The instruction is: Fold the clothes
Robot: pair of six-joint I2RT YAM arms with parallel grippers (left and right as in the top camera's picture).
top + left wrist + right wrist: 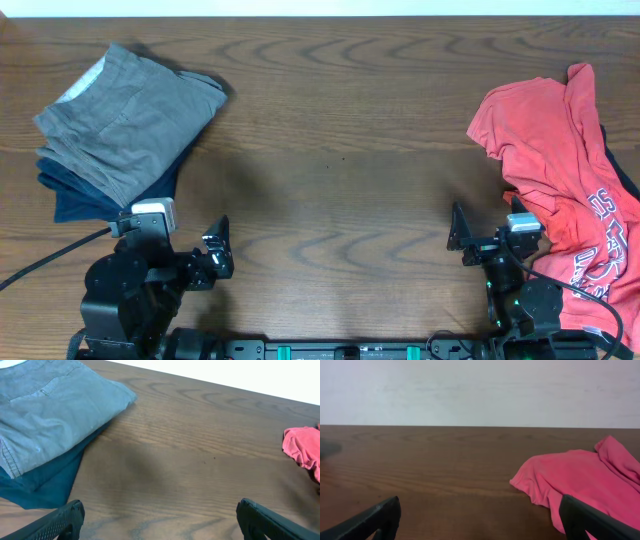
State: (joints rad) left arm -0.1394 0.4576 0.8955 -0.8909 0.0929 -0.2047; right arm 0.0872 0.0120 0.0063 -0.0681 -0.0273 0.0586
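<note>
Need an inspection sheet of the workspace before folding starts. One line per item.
Surface: wooden table, middle bare.
Job's things: grey garment folded, stacked on a folded dark blue garment, far left; red shirt crumpled and unfolded, right side.
Clutter: nothing seen.
End effectors: left end effector open, empty, near edge; right end effector open, empty, beside the shirt and not touching it.
Cables: black cable runs from the left arm off the left edge.
Surroundings: white wall beyond the far edge.
</note>
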